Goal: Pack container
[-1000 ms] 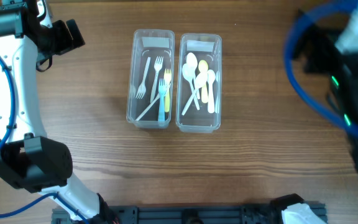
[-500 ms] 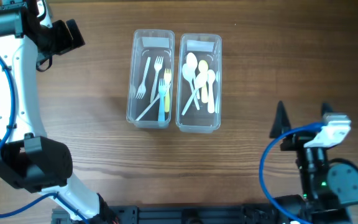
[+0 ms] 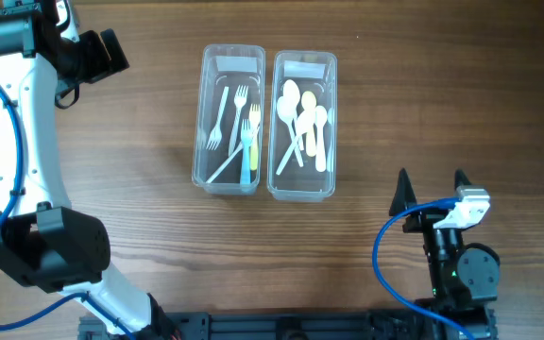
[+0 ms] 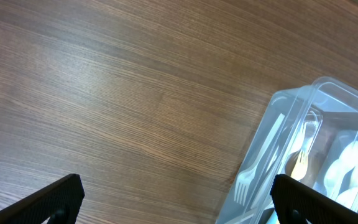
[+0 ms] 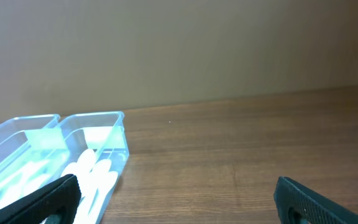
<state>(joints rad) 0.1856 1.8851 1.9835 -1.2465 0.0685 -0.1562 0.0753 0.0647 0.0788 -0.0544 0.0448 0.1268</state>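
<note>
Fork container (image 3: 232, 66), spoon container (image 3: 305, 70): long axes fwd-back; L claw (image 4: 176, 196), R claw (image 3: 432, 185) spread, empty.

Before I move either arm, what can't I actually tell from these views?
Overhead: number of spoons in the spoon container; pale ones overlap.
Left wrist: fork container runs off the bottom edge.
Right wrist: both containers' contents cut off by the bottom edge, blurred through clear walls.

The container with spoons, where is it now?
In the overhead view, the container with spoons stands near the picture's middle, directly right of the container with forks.
</note>
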